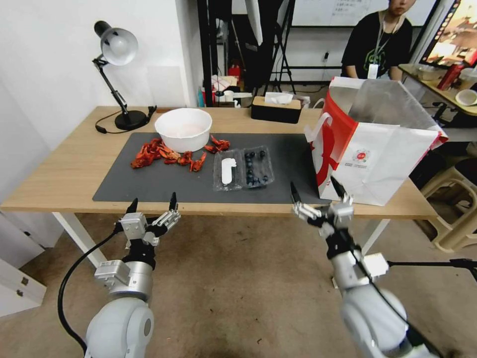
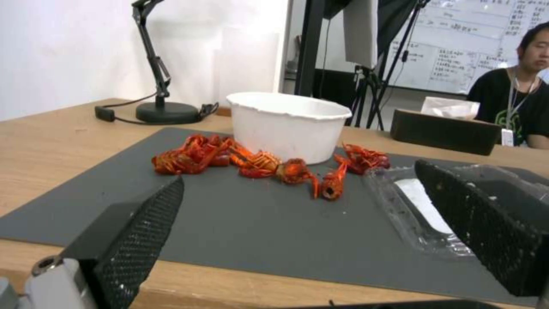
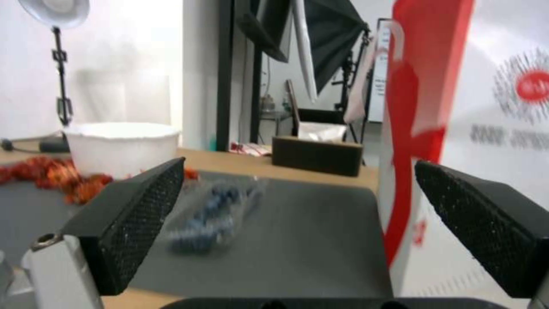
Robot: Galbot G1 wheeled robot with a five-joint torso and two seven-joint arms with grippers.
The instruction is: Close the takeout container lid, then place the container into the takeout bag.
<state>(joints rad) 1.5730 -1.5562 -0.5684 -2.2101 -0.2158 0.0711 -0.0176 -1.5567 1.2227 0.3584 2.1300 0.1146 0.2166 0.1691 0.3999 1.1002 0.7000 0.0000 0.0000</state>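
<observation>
Container (image 1: 243,168) open mid-mat (image 1: 149,184); both tools (image 1: 152,205) (image 1: 317,191) spread wide at table edge.

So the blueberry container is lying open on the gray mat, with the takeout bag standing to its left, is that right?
Not quite: in the head view the takeout bag stands to the right of the takeout container, not left. The container does lie open on the gray mat.
</observation>
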